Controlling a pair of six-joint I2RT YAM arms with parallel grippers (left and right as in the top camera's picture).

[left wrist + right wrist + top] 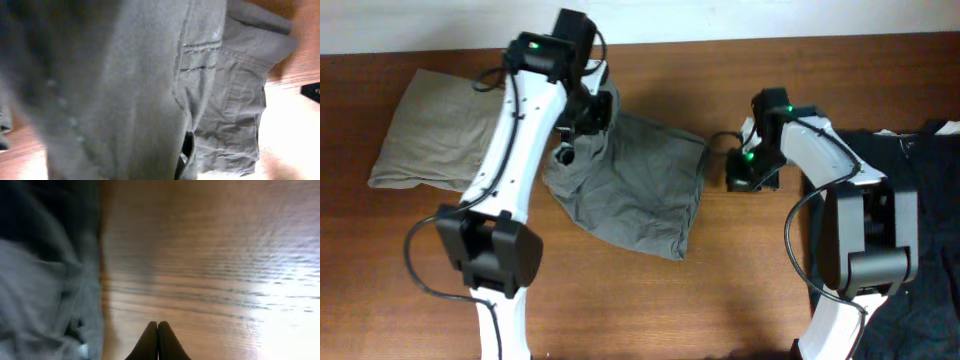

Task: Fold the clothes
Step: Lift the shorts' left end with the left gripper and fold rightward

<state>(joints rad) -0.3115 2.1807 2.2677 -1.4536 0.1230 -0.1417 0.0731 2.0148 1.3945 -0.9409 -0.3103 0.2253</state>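
Note:
The wrinkled grey shorts (635, 185) lie in the middle of the table. Their upper left part is pulled up to my left gripper (582, 120), which is shut on the cloth. In the left wrist view the grey shorts (230, 100) hang close and fill most of the frame, with seams and a pocket showing. Only a sliver of a dark finger (184, 152) shows between the folds. My right gripper (752, 172) is shut and empty, just right of the shorts. In the right wrist view its fingertips (158, 330) meet over bare wood, with the grey shorts (45, 295) at the left.
Khaki-beige shorts (430, 135) lie folded at the back left. A black garment (920, 230) lies at the right edge under the right arm's base. The wooden table (720, 290) shows bare at the front.

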